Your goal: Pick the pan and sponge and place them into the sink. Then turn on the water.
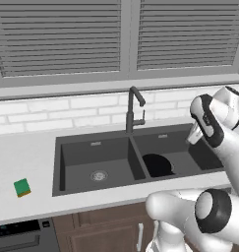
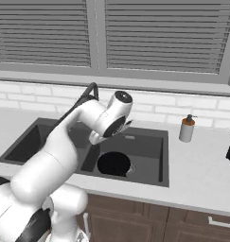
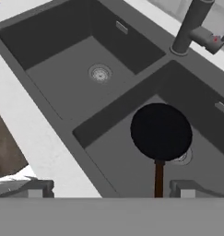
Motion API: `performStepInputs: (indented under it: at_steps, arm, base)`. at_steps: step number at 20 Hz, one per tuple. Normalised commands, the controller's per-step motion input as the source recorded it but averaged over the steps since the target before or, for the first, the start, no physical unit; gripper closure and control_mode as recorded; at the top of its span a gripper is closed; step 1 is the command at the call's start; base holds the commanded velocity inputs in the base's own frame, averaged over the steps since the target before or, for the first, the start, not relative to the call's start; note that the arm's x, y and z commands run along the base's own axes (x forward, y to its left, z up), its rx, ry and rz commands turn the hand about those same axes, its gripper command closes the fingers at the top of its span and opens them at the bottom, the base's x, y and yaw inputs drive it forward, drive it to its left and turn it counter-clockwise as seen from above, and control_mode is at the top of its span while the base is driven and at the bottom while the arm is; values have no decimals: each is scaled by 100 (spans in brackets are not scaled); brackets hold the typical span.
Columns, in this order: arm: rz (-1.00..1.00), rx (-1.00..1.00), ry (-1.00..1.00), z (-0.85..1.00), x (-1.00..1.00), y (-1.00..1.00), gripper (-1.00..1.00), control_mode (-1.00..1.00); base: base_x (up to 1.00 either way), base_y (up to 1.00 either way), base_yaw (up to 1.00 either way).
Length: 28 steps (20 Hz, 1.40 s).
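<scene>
Sink (image 1: 67,147) first, set dark grey into the pale counter (image 1: 22,152) with two basins, a gooseneck faucet (image 1: 133,110) standing behind the divider. Within the right basin lies the pan (image 3: 161,131), flat on the floor and partly over the drain, its handle pointing toward me. Above that basin hangs my gripper (image 3: 109,189), fingers spread wide and holding nothing. Off on the counter, left of the sink and well apart from it, sits the sponge (image 1: 22,187), green side up.
</scene>
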Motion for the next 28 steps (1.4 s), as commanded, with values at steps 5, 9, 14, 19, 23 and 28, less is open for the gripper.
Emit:
performStepInputs:
  at_steps: [5,9,14,19,23,28]
  arm:
    - [2,-19,0,54,-15,96,-100,-100]
    - [0,-9,-3,37,-38,96,-100,-100]
    - [0,-3,-3,30,-27,100,-100,-100]
    - [0,1,-6,10,-21,94,-100,-100]
    - [0,13,2,0,-7,82,-100,-100]
    - [-1,10,11,0,0,81,-100,-100]
  base:
    - [0,0,0]
    - [0,0,0]
    - [0,0,0]
    - [0,0,0]
    - [0,0,0]
    - [0,0,0]
